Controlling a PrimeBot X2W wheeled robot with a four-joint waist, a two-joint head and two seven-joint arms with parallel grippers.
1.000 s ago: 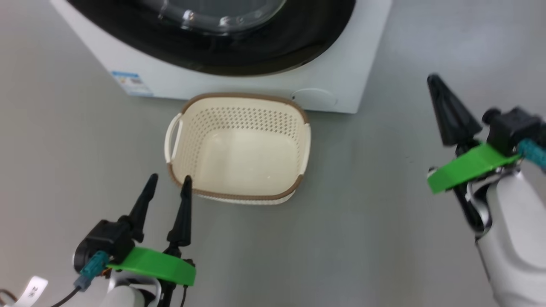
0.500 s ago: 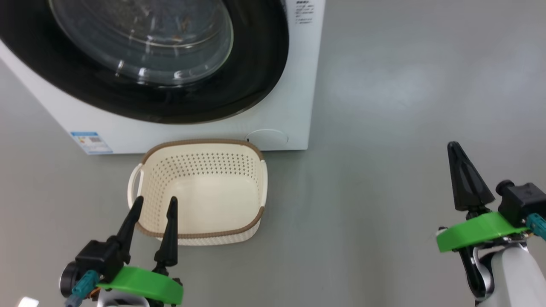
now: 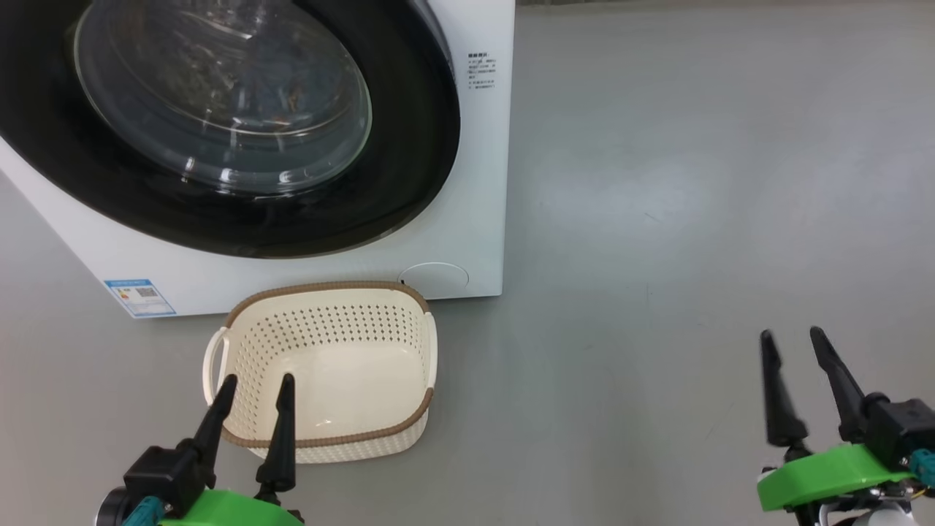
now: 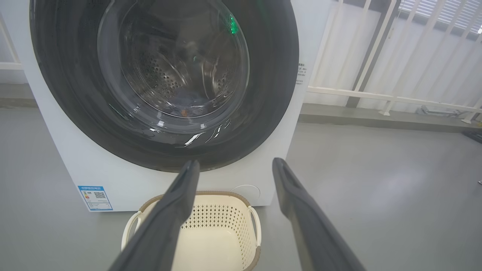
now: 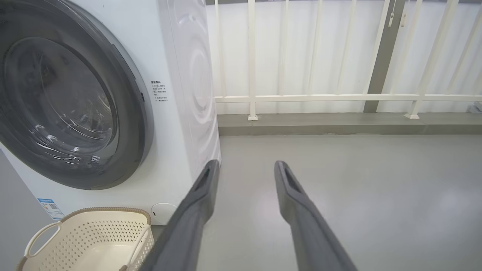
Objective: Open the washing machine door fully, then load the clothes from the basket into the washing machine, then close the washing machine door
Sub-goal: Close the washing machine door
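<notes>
The washing machine (image 3: 482,146) stands at the upper left. The washing machine door (image 3: 409,168) lies flush against its front. Behind the door's glass (image 4: 177,64), bluish fabric with an orange spot (image 4: 185,107) shows dimly in the drum; it looks like the clothes. The basket (image 3: 241,340) sits on the floor in front of the machine with nothing in it. My left gripper (image 3: 256,383) is open, just in front of the basket's near rim, fingers (image 4: 180,195) spread. My right gripper (image 3: 791,336) is open over bare floor far to the right, holding nothing.
A blue energy label (image 3: 140,296) and a round filter cap (image 3: 434,279) mark the machine's lower front. A white railing (image 5: 339,98) on a low kerb runs behind and to the right of the machine. Grey floor (image 3: 694,219) spreads out to the right.
The head camera has tilted up, so more of the door shows. My right gripper's fingers have come apart from shut. The left gripper stays open by the basket.
</notes>
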